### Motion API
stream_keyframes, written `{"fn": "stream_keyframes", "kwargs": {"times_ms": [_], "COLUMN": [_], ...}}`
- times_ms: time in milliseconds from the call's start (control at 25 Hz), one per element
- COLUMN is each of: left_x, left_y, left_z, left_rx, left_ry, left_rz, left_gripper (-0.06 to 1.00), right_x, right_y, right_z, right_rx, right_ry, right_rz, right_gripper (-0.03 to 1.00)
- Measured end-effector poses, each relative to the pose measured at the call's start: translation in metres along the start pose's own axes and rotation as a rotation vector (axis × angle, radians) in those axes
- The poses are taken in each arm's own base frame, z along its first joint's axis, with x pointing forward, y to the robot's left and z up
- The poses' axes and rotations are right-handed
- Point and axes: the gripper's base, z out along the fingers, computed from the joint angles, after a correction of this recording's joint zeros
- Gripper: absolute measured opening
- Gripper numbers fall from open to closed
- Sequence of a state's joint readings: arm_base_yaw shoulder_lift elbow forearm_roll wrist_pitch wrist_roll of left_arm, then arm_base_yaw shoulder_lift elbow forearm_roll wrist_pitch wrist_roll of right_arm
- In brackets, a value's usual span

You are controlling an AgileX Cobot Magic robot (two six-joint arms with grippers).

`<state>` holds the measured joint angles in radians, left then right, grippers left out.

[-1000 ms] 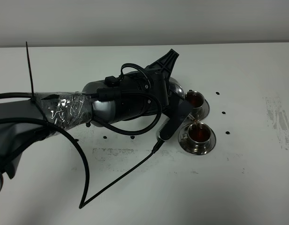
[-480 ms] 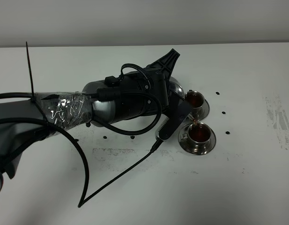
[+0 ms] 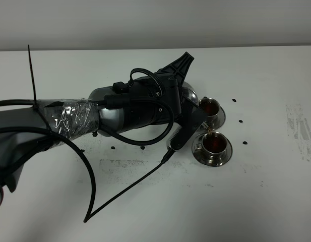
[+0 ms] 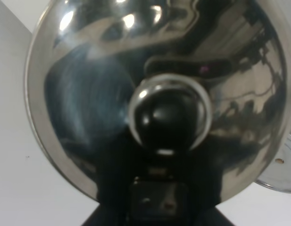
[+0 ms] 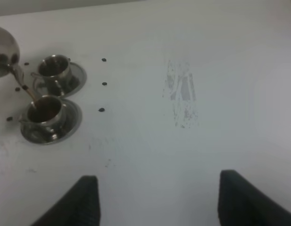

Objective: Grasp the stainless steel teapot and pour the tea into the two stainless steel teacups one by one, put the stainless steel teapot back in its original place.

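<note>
The stainless steel teapot [image 5: 4, 56] is tilted, a thin stream of tea [image 5: 27, 92] running into the nearer teacup [image 5: 44, 113]. The left arm [image 3: 130, 108] hides most of it, but its jaws hold the pot. The right jaws [image 5: 157, 200] gape empty over the surface [image 5: 206, 70].
</note>
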<state>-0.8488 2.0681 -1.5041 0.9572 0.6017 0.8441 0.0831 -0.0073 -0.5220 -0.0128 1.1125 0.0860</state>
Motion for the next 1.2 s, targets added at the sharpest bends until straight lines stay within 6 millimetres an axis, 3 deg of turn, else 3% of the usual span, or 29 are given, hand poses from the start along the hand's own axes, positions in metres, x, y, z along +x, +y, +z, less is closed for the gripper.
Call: {"fn": "stream_keyframes", "kwargs": {"times_ms": [1200], "left_x": [-0.0009], "left_y": [0.0013], "left_z": [0.0], "left_rx": [-0.015], "left_ry": [-0.01], "left_rz": [0.003], "left_gripper": [0.19], "right_x": [0.0], "right_y": [0.0], "right_z": [0.0], "right_rx": [0.0], "right_ry": [0.0], "right_rz": [0.0], "right_gripper": [0.52]}}
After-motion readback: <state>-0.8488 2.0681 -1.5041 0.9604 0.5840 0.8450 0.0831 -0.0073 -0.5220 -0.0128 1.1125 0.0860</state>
